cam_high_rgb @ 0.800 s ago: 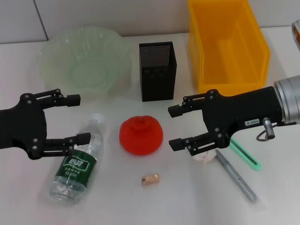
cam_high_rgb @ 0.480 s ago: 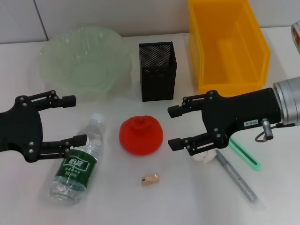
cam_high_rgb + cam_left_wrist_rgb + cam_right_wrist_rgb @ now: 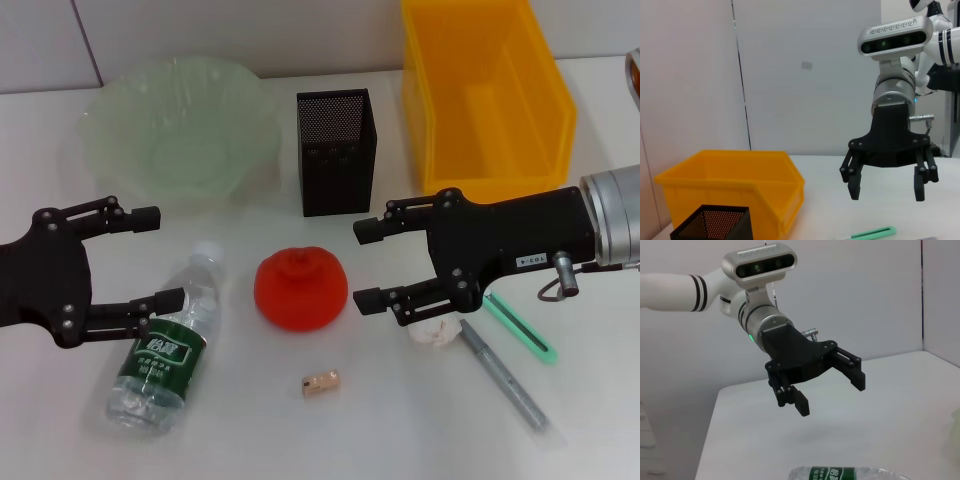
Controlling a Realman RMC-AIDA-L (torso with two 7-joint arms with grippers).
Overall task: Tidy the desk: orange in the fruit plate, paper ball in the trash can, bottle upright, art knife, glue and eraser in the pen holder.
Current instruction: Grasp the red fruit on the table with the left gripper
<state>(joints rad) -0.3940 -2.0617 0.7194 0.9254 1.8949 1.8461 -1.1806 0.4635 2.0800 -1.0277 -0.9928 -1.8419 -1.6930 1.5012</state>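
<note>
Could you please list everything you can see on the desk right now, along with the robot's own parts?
fruit plate: one, translucent pale green, far left of the desk, nothing in it.
pen holder: one, black mesh, far centre, upright.
trash can: one, bright yellow, far right.
orange: one, red-orange, centre of the desk.
bottle: one, clear with green label and white cap, lying on its side near left.
eraser: one, tan, near centre, in front of the orange.
paper ball: one, white, partly hidden under the right gripper.
green art knife: one, right of the paper ball.
grey pen-like stick: one, near right.
left gripper: black, open, above the bottle's cap end.
right gripper: black, open, right of the orange.
</note>
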